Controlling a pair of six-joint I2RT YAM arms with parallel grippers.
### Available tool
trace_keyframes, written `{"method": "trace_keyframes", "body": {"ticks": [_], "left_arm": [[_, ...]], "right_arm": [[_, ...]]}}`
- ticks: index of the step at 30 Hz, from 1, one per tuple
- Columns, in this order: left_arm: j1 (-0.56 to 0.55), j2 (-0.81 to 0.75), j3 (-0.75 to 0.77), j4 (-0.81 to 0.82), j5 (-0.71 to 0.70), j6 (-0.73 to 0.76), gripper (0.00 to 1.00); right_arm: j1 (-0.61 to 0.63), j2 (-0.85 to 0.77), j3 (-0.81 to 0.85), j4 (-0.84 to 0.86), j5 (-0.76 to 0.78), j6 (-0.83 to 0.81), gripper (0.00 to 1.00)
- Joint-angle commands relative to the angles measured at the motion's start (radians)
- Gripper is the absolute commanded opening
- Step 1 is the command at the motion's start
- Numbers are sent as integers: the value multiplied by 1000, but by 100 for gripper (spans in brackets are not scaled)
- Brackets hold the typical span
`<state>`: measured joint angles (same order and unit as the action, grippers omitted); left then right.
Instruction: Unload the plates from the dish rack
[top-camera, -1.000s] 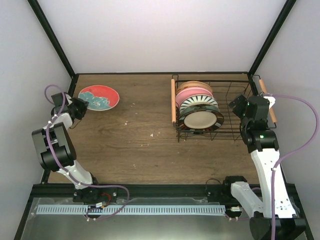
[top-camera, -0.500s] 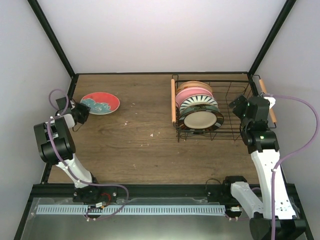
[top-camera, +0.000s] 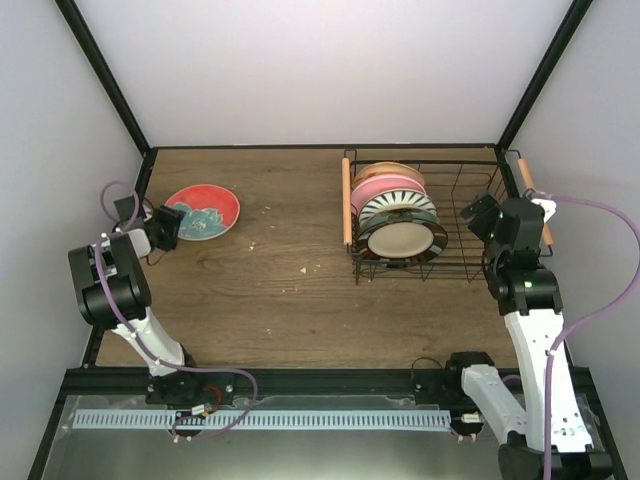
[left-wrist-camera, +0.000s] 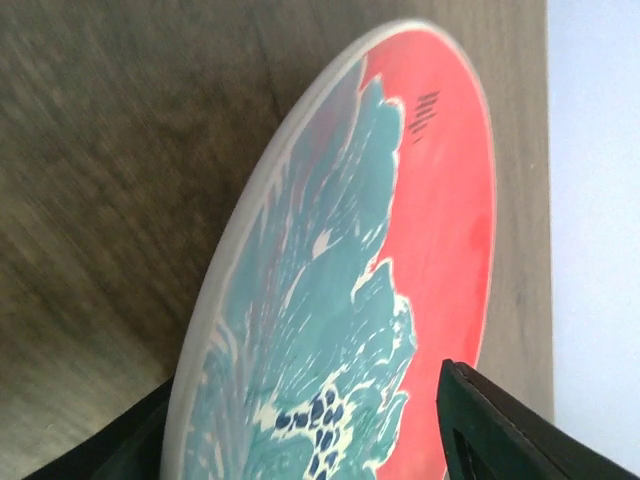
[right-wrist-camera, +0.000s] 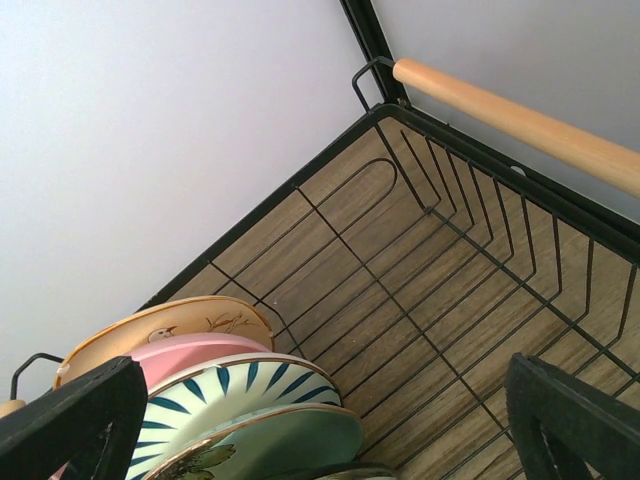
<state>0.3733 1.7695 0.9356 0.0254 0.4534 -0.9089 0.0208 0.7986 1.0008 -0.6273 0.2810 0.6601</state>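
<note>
A red plate (top-camera: 203, 212) with teal flowers lies on the table at the far left. My left gripper (top-camera: 165, 228) is at its near-left rim. In the left wrist view the red plate (left-wrist-camera: 400, 250) fills the frame, and the left gripper (left-wrist-camera: 305, 400) is open, one finger on each side of the rim. The dish rack (top-camera: 455, 225) stands at the right with several plates upright in its left half: tan (right-wrist-camera: 170, 325), pink (right-wrist-camera: 200, 352), striped (right-wrist-camera: 240, 390) and mint (right-wrist-camera: 290, 435). My right gripper (top-camera: 480, 212) hovers open over the rack's bare right half.
The rack's wooden handles (top-camera: 347, 203) (right-wrist-camera: 520, 125) run along its left and right sides. Black frame posts (top-camera: 110, 90) rise at the table's back corners, close to white walls. Bare wood table (top-camera: 280, 260) lies between the red plate and the rack.
The red plate has come down and a little nearer, and the left jaws have opened off it. The right gripper has shifted slightly over the rack.
</note>
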Motion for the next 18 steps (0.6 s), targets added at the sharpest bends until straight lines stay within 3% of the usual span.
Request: {"method": "trace_keyframes", "body": {"ticks": [1,10,18], "left_arm": [[-2,-35,-34,-16,16,-4,67],[9,-112,-94,-126,-33,-16,87],[48,-216,-8,-341,-175,49,87]], "right_arm": [[-4,-34,29,-32,19,20,100],[-4,-44,18,-48,3,21,100],[-4,-68,2,-61,5,21,100]]}}
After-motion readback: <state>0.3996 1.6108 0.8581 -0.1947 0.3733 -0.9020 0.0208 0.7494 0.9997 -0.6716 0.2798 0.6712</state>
